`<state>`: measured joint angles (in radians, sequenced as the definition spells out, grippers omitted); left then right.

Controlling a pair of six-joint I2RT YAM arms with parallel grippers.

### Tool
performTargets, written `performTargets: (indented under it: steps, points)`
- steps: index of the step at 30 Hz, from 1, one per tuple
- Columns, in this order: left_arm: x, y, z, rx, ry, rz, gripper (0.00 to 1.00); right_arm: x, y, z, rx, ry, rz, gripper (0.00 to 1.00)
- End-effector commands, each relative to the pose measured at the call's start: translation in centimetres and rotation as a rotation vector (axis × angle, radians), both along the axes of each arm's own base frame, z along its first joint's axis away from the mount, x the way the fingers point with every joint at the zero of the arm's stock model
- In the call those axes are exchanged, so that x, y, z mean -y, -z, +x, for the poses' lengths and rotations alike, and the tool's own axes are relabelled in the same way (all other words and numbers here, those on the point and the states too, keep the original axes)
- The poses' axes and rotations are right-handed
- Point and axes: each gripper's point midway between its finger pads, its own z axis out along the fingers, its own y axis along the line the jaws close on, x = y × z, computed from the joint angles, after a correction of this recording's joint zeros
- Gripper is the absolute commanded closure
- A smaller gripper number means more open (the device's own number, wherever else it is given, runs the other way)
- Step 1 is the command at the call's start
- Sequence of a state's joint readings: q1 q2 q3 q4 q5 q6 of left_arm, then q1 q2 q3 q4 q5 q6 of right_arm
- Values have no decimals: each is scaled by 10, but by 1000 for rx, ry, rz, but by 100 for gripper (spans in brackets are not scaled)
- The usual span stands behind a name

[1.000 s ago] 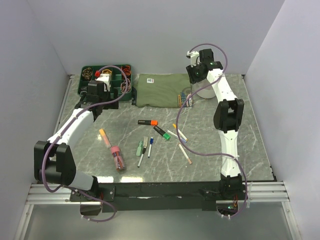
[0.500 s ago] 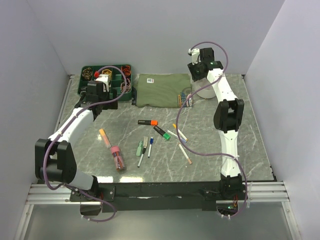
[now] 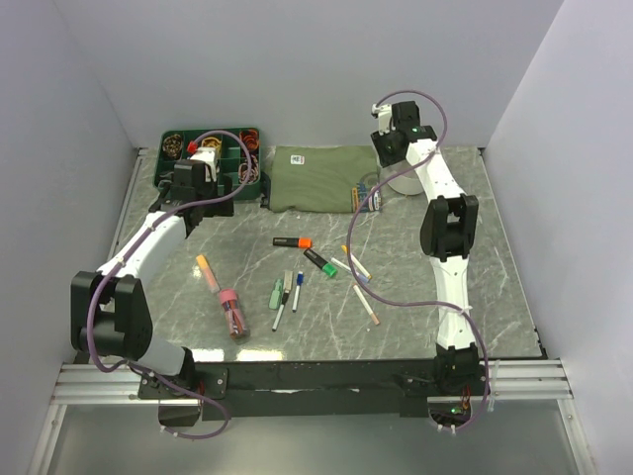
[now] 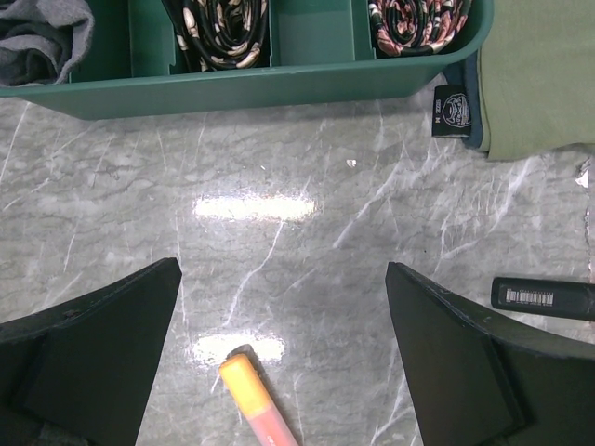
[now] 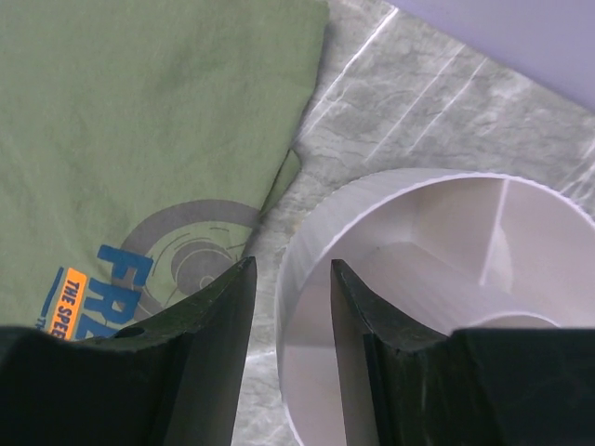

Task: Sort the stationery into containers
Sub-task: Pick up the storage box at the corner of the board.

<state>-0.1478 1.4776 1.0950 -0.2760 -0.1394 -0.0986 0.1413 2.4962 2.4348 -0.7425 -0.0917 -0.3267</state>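
Several pens and markers lie loose mid-table: an orange-capped black marker (image 3: 293, 241), a green-capped one (image 3: 319, 262), a yellow-capped pink highlighter (image 3: 207, 272), a pink-capped clear tube (image 3: 233, 312) and thin white pens (image 3: 366, 305). The white round organiser (image 3: 404, 180) stands at the back right. My right gripper (image 3: 389, 148) hangs over it. In the right wrist view the gripper (image 5: 291, 265) is narrowly open, its jaws astride the organiser's (image 5: 418, 269) outer wall with gaps both sides. My left gripper (image 3: 186, 198) is wide open and empty. In its wrist view (image 4: 284, 268) the highlighter's yellow cap (image 4: 244, 376) lies below it.
A green divided tray (image 3: 213, 158) of bands and small items sits at the back left, also in the left wrist view (image 4: 279, 88). A folded olive cloth (image 3: 315, 178) lies between tray and organiser. A black marker's end (image 4: 544, 297) shows right of the left gripper.
My right gripper has shifted slightly back and down above the organiser. The left arm and the stationery have hardly moved.
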Motion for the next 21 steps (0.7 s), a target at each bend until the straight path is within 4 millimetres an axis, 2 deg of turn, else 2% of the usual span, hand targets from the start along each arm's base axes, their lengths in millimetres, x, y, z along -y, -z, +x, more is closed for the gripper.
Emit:
performTargets:
  steps: [1, 6, 8, 9, 11, 13, 15, 17, 18, 19, 21]
  points:
    - [3, -15, 8, 38, -1, -25, 0, -2, -14, 13, 59, 23, 32, 56]
    - [4, -17, 10, 42, 1, -25, 0, 1, -11, 12, 56, 20, 14, 66]
    - [3, -17, 10, 42, 0, -27, 0, 2, -22, 11, 75, 22, 2, 72]
    - [4, -18, 10, 46, 1, -31, 1, 3, -18, 7, 64, 23, -5, 73]
    - [4, -18, 10, 49, 2, -36, 1, 5, -27, 5, 81, 27, -22, 77]
    - [4, -16, 9, 47, 0, -39, 1, 7, -26, 0, 70, 29, -39, 84]
    - [5, -15, 7, 43, -2, -46, 1, 10, -27, -3, 62, 39, -53, 87]
    - [6, -15, 6, 42, 2, -51, 1, 12, -35, -8, 64, 48, -55, 93]
    - [6, -16, 4, 46, 4, -55, 1, 13, -31, -13, 50, 48, -61, 94]
    - [7, -18, 4, 52, 9, -59, 1, 13, -44, -17, 63, 47, -58, 97]
    - [7, -19, 0, 60, 15, -59, 1, 14, -49, -27, 53, 43, -60, 98]
